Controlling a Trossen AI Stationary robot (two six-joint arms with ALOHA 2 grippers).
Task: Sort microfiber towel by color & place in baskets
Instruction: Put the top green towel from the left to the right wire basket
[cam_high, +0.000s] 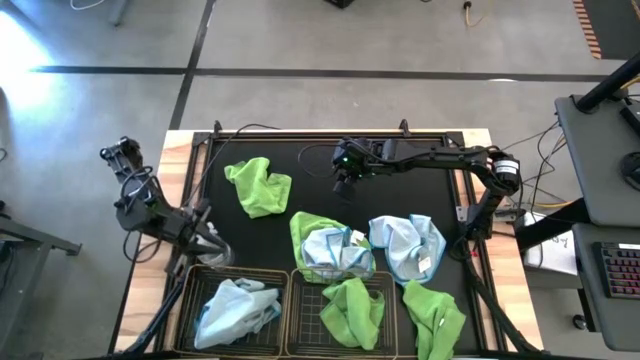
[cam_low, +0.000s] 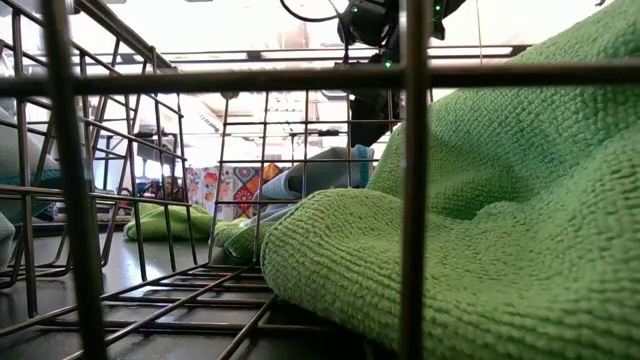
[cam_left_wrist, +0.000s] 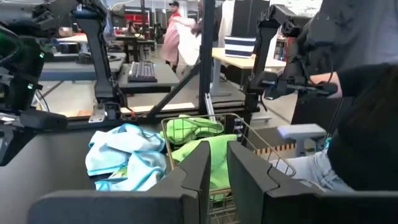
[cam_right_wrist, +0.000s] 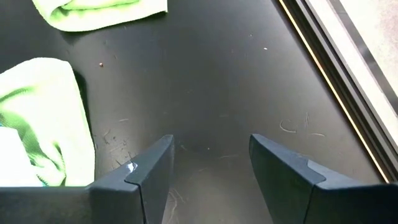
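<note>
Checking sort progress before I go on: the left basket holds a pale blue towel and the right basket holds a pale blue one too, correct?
Not quite. In the high view the left basket does hold a pale blue towel, but the towel in the right basket is lime green, not pale blue.

Lime green towels (cam_high: 258, 186) and pale blue towels (cam_high: 408, 246) lie on a black mat (cam_high: 300, 160) by dark bronze baskets (cam_high: 285, 300).
</note>
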